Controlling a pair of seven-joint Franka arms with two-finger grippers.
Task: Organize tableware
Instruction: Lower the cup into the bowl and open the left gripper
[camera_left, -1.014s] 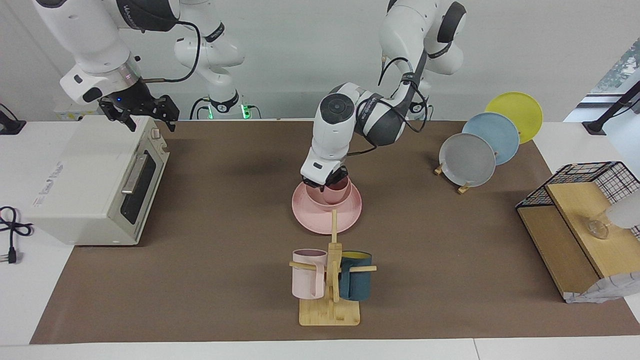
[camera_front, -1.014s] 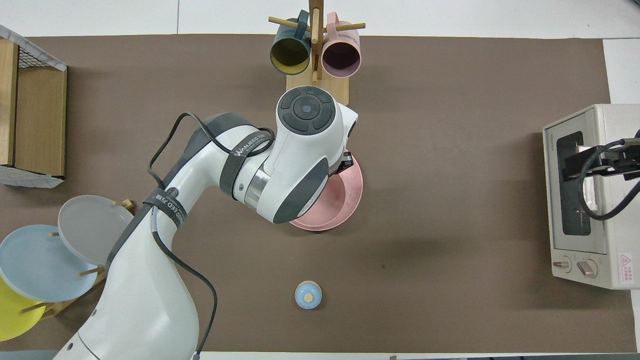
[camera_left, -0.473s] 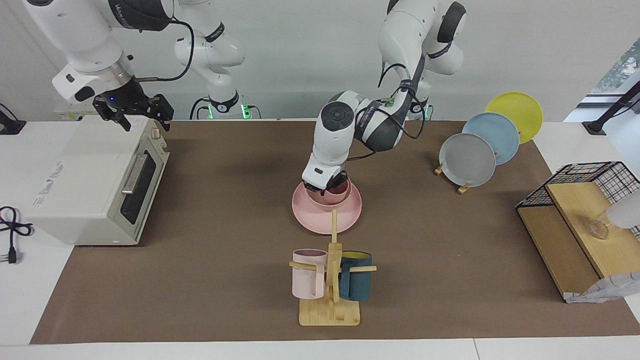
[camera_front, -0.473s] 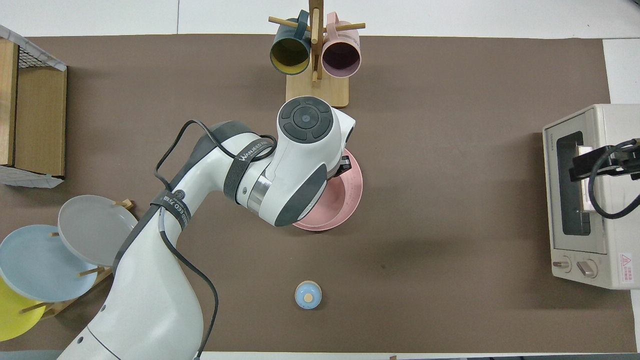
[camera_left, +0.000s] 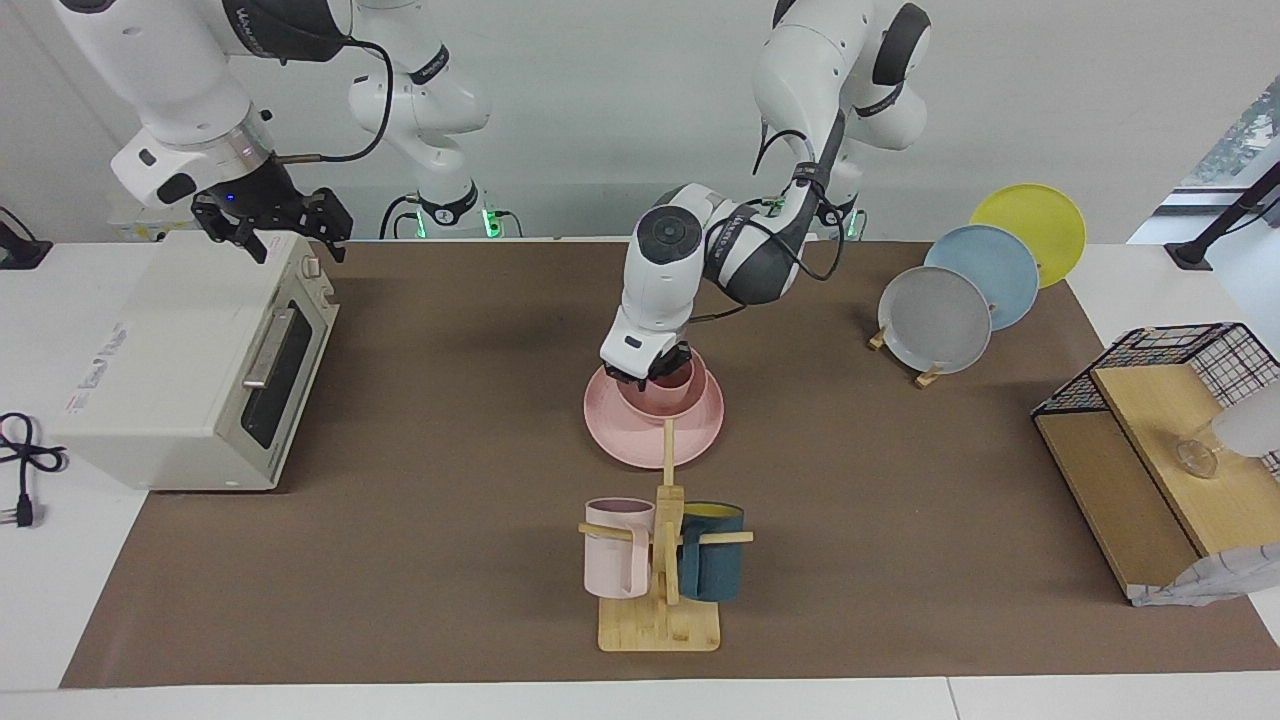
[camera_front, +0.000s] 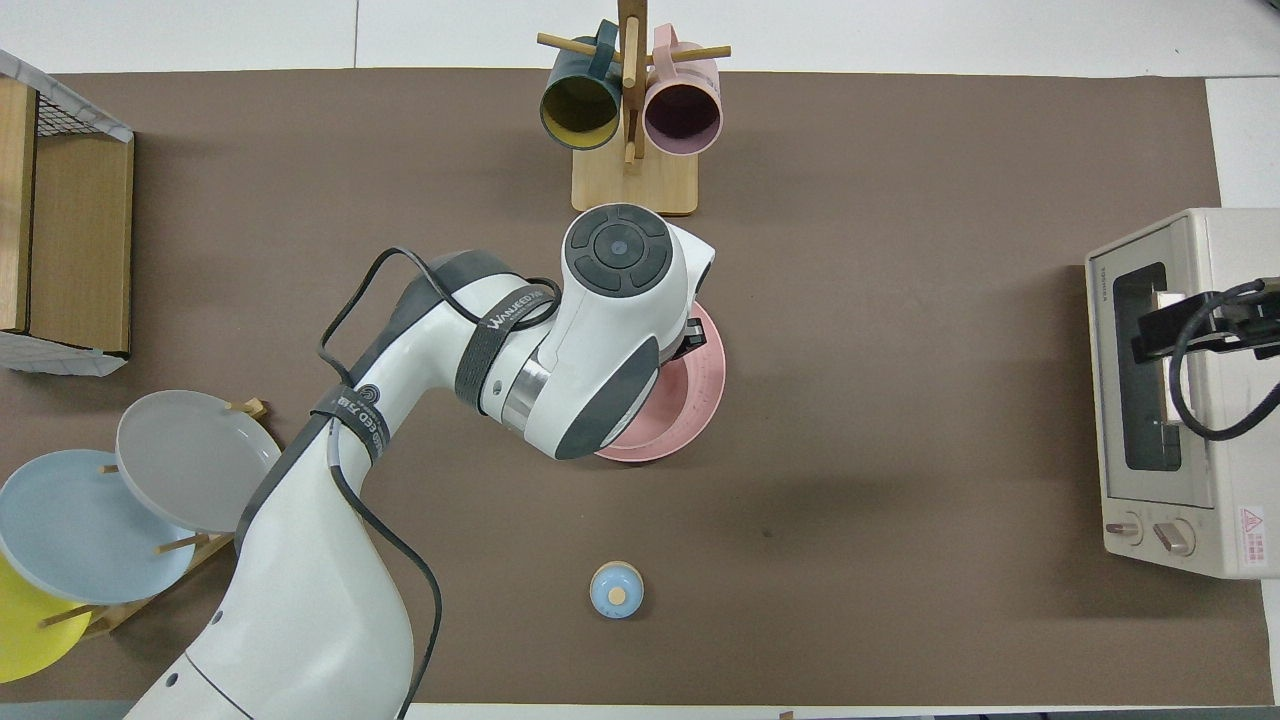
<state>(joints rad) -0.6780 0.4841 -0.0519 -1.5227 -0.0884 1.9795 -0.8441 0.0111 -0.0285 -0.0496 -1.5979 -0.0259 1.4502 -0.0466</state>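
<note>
The pink plate (camera_left: 625, 435) lies mid-table, with the pink bowl (camera_left: 650, 403) on it. The pink cup (camera_left: 674, 383) stands upright inside the bowl. My left gripper (camera_left: 650, 372) points down over the bowl and is shut on the cup's rim. In the overhead view the left arm's wrist covers the cup and most of the bowl; only part of the plate (camera_front: 705, 395) shows. My right gripper (camera_left: 275, 228) hangs open and empty over the top of the toaster oven (camera_left: 190, 350) and waits.
A wooden mug rack (camera_left: 660, 620) with a pale pink and a teal mug stands farther from the robots than the plate. A rack of grey, blue and yellow plates (camera_left: 935, 318) and a wire-and-wood shelf (camera_left: 1150, 460) stand toward the left arm's end. A small blue knob (camera_front: 616, 590) lies near the robots.
My left gripper has lowered the pink cup down into the bowl. The right gripper has shifted slightly over the oven.
</note>
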